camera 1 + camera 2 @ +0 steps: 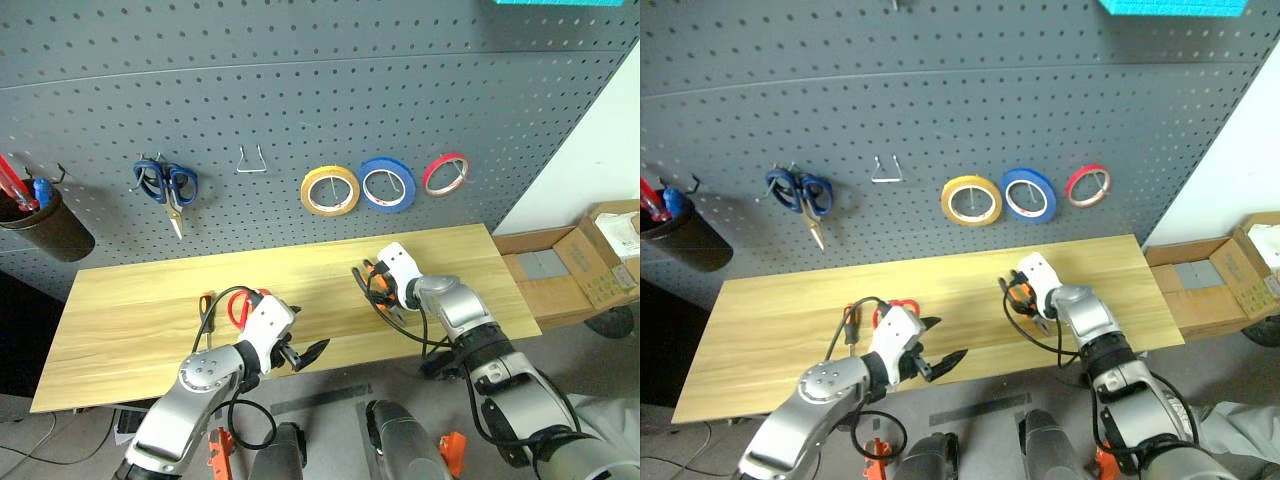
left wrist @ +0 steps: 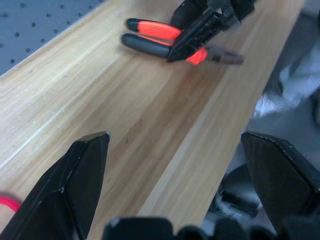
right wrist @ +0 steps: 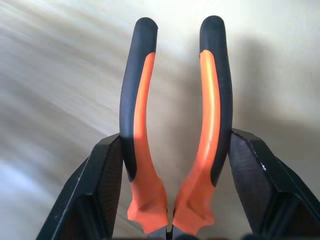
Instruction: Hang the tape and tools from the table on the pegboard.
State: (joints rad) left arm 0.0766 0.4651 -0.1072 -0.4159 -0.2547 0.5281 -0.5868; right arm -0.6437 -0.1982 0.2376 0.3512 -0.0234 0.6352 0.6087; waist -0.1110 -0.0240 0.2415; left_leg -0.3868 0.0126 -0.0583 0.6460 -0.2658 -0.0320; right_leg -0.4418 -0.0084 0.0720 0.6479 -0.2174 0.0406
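Note:
My right gripper [image 1: 372, 285] is shut on the orange-and-black pliers [image 3: 175, 120], with a finger [image 3: 100, 190] pressed against the outside of each handle. It holds them just above the wooden table [image 1: 140, 330], right of centre. My left gripper [image 1: 305, 355] stands open and empty over the table's front edge. Behind its wrist lie the red-handled scissors [image 1: 238, 305], partly hidden, and the slim screwdriver [image 1: 205, 305]. The yellow tape [image 1: 330, 191] hangs on the grey pegboard [image 1: 300, 90]. The left wrist view shows the pliers [image 2: 155, 37] in my right gripper [image 2: 205, 25].
On the pegboard hang blue-handled scissors [image 1: 165, 186], an empty wire hook [image 1: 251, 160], a blue tape roll [image 1: 388, 185] and a red tape roll [image 1: 445, 173]. A black cup [image 1: 45, 228] of tools hangs at the far left. Cardboard boxes [image 1: 590, 265] sit past the table's right end.

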